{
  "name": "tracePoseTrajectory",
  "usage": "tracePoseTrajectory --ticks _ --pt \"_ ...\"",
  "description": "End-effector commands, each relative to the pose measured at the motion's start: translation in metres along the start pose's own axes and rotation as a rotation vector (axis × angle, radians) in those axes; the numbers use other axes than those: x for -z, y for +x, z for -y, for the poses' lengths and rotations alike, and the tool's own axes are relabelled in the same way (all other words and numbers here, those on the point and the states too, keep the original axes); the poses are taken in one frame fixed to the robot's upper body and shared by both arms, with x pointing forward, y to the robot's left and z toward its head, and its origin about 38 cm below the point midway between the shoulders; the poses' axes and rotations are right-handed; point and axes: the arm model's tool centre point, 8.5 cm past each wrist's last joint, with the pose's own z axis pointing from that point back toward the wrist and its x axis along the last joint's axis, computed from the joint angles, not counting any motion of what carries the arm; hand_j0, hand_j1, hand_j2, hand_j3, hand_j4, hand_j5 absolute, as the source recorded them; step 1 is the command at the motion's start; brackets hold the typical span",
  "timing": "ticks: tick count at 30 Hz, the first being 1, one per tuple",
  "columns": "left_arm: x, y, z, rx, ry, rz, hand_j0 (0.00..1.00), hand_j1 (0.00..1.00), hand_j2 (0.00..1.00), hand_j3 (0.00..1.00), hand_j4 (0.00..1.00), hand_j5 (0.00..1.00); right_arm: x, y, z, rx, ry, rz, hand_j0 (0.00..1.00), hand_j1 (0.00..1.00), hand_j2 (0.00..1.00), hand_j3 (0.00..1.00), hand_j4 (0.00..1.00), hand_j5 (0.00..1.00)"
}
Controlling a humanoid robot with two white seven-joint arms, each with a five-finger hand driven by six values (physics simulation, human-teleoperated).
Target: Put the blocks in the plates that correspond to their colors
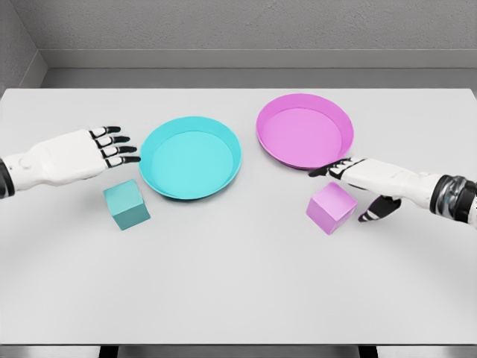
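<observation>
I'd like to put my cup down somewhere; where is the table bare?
The whole near half of the table, below the teal block and pink block, is bare. Around the teal plate and pink plate it's crowded.

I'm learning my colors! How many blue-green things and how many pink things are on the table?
Teal: 2, the teal plate and the teal block
Pink: 2, the pink plate and the pink block
Total: 4 things on the table
</observation>
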Motion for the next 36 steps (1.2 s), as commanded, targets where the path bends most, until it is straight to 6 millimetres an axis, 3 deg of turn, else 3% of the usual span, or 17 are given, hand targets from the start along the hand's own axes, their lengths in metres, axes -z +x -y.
tracePoseTrajectory --ticks 1,11,14,22,23,26,27,36 --pt "0.001 0.003 0.004 -0.005 -0.026 0.011 1.0 1.0 1.0 1.0 1.0 1.0 0.005 0.0 -0.007 0.027 0.025 -0.018 1.0 1.0 1.0 1.0 1.0 1.0" --pt "-0.001 0.005 0.007 -0.01 -0.052 0.019 1.0 1.0 1.0 1.0 1.0 1.0 0.021 0.012 -0.003 -0.012 0.042 0.011 1.0 1.0 1.0 1.0 1.0 1.0" --pt "0.002 0.017 0.008 -0.015 -0.047 0.045 1.0 1.0 1.0 1.0 1.0 1.0 0.023 0.013 -0.004 -0.015 0.047 0.015 1.0 1.0 1.0 1.0 1.0 1.0" --pt "0.004 0.026 0.002 -0.019 -0.021 0.07 1.0 1.0 1.0 1.0 1.0 1.0 0.025 -0.001 -0.012 -0.01 0.076 -0.027 1.0 1.0 1.0 1.0 1.0 1.0" --pt "0.004 0.026 0.002 -0.019 -0.02 0.07 1.0 1.0 1.0 1.0 1.0 1.0 0.026 -0.001 -0.014 -0.018 0.083 -0.03 0.96 0.96 0.96 0.96 0.96 0.96" --pt "0.005 0.029 0.001 -0.021 -0.016 0.076 1.0 1.0 1.0 1.0 1.0 1.0 0.025 -0.002 -0.015 -0.038 0.086 -0.037 0.6 0.6 0.6 0.6 0.6 0.6" --pt "0.006 0.03 0.0 -0.021 -0.014 0.079 1.0 1.0 1.0 1.0 1.0 1.0 0.025 -0.002 -0.015 -0.041 0.087 -0.038 0.54 0.54 0.54 0.54 0.54 0.54" --pt "0.011 0.041 0.003 -0.032 -0.01 0.107 1.0 1.0 1.0 1.0 1.0 1.0 0.025 0.0 -0.008 -0.057 0.076 -0.035 0.52 0.52 0.52 0.52 0.52 0.52"
